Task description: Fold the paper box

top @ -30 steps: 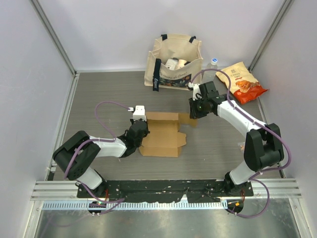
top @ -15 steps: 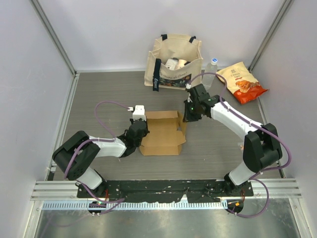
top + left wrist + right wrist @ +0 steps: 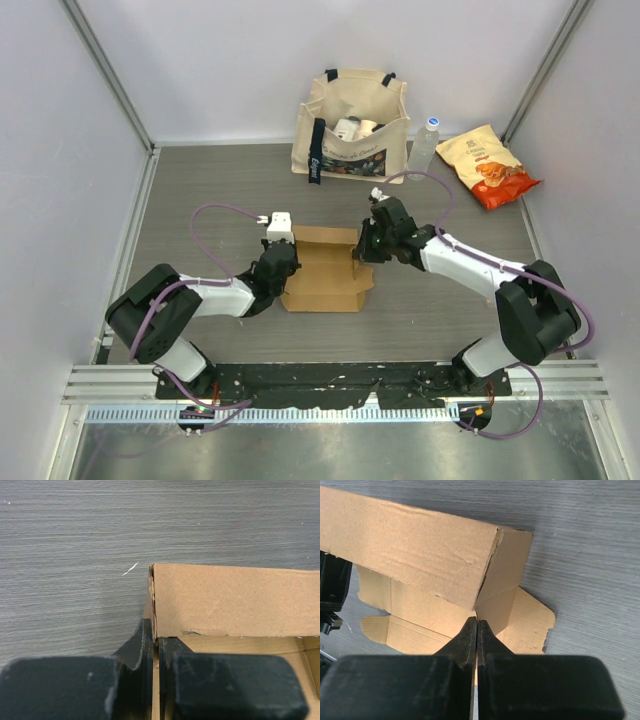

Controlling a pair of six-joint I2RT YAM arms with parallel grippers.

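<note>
Brown cardboard, thin and creased: the paper box (image 3: 322, 282) lies at the centre of the overhead frame on the grey table (image 3: 200, 190). It is part-formed, with one long wall raised and the tabbed flaps lying flat.

Lower left of centre, my left gripper (image 3: 155, 641) is clamped on the box's left wall edge, with cardboard visible between the fingers. Right of centre, my right gripper (image 3: 477, 625) is clenched tight at the corner seam. I cannot tell whether any flap is caught there.

Risks, in my judgement:
- With both ends engaged, a pull out of step could tear the seam or crush the wall.
- If the right grip holds nothing, the side flap may spring flat.

Further up the frame, the tote bag (image 3: 350, 140), bottle (image 3: 426, 145) and snack packet (image 3: 490, 165) stand well apart and pose no obstruction.
</note>
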